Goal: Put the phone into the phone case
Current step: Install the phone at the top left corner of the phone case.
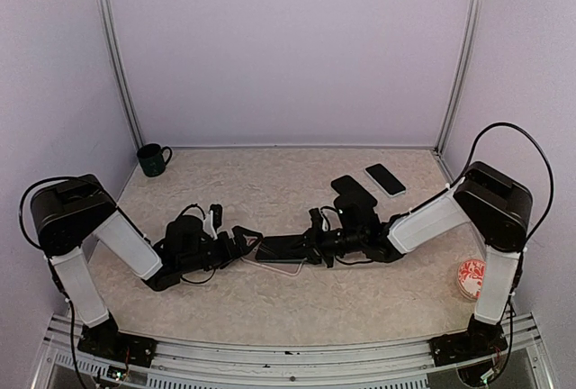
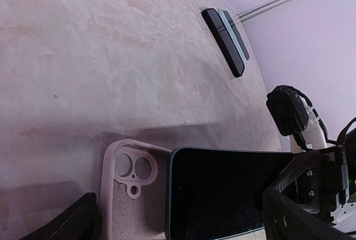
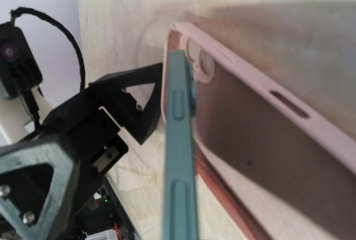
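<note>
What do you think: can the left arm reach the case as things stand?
Probably yes. The left gripper is open right at the case, whose camera end lies bare; the phone, held by the right gripper, covers only the rest.

Phone [image 1: 290,247] over pink case [image 1: 273,266]

Black joints [image 1: 67,213], white shells [image 1: 430,220], looping cables [image 1: 508,124], trussed black jaws.

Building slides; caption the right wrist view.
The teal phone tilted edge-on over the pink case, left gripper open beside it.
</note>
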